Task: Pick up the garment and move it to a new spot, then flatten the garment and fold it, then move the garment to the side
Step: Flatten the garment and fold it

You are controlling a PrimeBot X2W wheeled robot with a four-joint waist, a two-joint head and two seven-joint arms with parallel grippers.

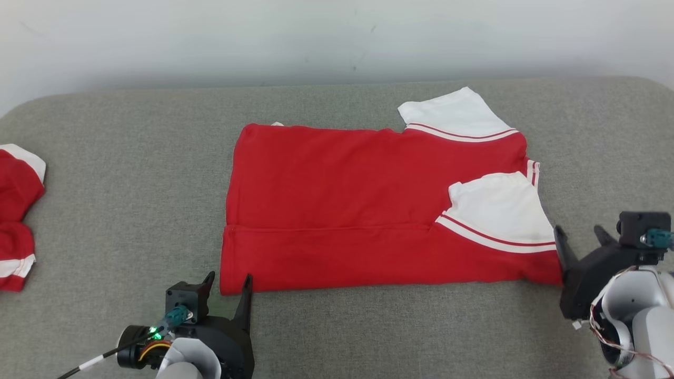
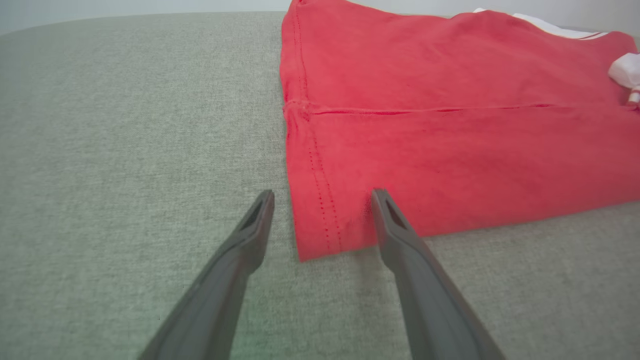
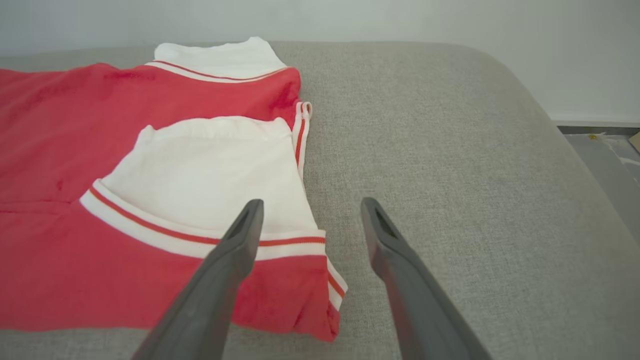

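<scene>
Two hands, both spread open, nothing held. Largest first:

- Wall (image 1: 337, 37): plain, pale, with a few faint scuffs, running along the far edge of the counter. The right wrist view shows a strip of grey floor (image 3: 605, 165) past the counter's right end.
- Counter (image 1: 131, 184): covered in grey woven fabric, with rounded corners.
- Red T-shirt (image 1: 342, 210): lies flat mid-counter, hem toward the robot's left and sleeves toward its right. The near long edge is folded over the body; the fold edge shows as a straight line.
- Second red-and-white garment (image 1: 16, 210): bunched at the counter's far left edge, well apart from the T-shirt.
- Far white sleeve (image 1: 453, 116): sticks out past the T-shirt's far edge.
- Near white sleeve (image 1: 500, 208): folded onto the red body, with a striped cuff band.
- Left hand (image 1: 229, 276): at the near-left hem corner, one finger over cloth, one over bare counter. Contact unclear.
- Right hand (image 1: 577, 230): at the near-right corner, one finger over the cuff band, the other over bare counter.
</scene>
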